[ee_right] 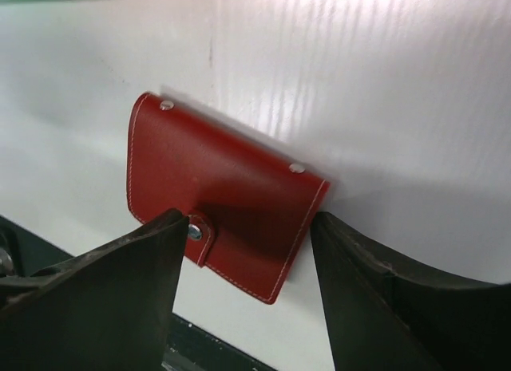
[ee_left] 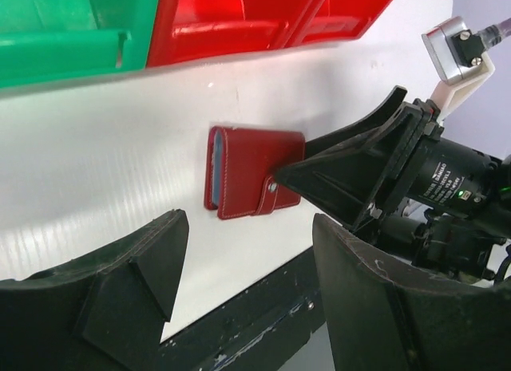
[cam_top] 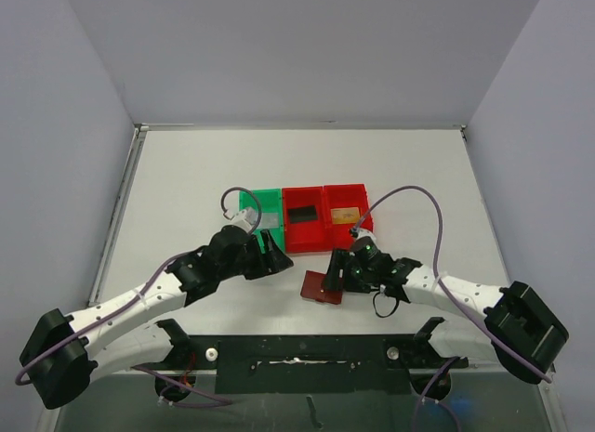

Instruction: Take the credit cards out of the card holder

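The closed card holder (cam_top: pixel 321 286) lies on the table (cam_top: pixel 186 190), just near of the red bins (cam_top: pixel 304 235). The right claw (ee_right: pixel 243 235) straddles it, though a pinch cannot be told. The left claw (ee_left: pixel 249 231) hovers to its left, spread and empty.

A small dark red leather card holder (ee_left: pixel 247 167) lies closed, tab snapped, on the white table (ee_left: pixel 104 171); the right gripper (ee_left: pixel 292 165) covers its right edge.
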`<state>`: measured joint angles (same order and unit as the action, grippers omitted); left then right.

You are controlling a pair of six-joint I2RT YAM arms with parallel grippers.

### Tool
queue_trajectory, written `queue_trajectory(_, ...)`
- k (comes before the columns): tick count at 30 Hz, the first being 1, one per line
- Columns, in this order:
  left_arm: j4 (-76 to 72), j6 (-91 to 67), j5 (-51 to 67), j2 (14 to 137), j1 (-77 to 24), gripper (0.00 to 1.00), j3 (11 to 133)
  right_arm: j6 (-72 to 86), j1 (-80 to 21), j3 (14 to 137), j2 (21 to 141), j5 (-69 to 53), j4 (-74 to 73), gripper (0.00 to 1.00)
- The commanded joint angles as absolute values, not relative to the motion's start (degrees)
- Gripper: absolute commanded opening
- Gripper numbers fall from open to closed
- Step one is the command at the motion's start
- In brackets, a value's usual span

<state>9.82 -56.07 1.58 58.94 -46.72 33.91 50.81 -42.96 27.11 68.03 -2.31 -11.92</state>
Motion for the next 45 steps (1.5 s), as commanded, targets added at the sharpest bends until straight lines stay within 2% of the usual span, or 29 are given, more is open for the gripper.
queue_trajectory(1,9.97,-57.44,3.37,56.72,-47.2,0.62,31.79,55.97,-47.01,26.57,66.66,-5.88,-2.89,0.61)
queue_trajectory(7,8.67,-57.07,3.94,58.65,-47.23,0.62,30.94,57.58,-56.44,29.33,65.15,0.55,-5.46,0.56)
queue_trajectory(16,6.97,-56.89,1.08,63.72,-47.46,0.6,32.69,61.59,-56.69,33.22,60.65,9.69,-16.61,0.57)
queue_trajectory(22,0.69,-53.59,4.18,72.61,-47.48,0.59,36.3,70.41,-56.63,28.35,62.12,4.15,-10.55,0.58)
queue_trajectory(27,-1.67,-53.96,6.4,79.9,-49.47,0.53,37.13,73.41,-55.28,24.47,62.34,3.18,-7.96,0.6)
queue_trajectory(33,-0.55,-53.29,5.88,83.75,-53.88,0.44,37.43,72.74,-44.5,19.55,63.19,-8.64,2.96,0.6)
queue_trajectory(38,-2.27,-57.56,3.98,83.83,-59.53,0.41,35.99,66.69,-39.42,24.47,65.68,-12.53,4.41,0.61)
queue_trajectory(41,-6.01,-60.71,3.54,83.79,-62.96,0.41,35.63,61.5,-35.85,31.03,70.23,-16.98,-0.52,0.61)
queue_trajectory(45,-8.25,-62.36,2.43,84.98,-66.81,0.41,37.39,56.14,-35.71,37.37,72.07,-14.17,-7.46,0.62)
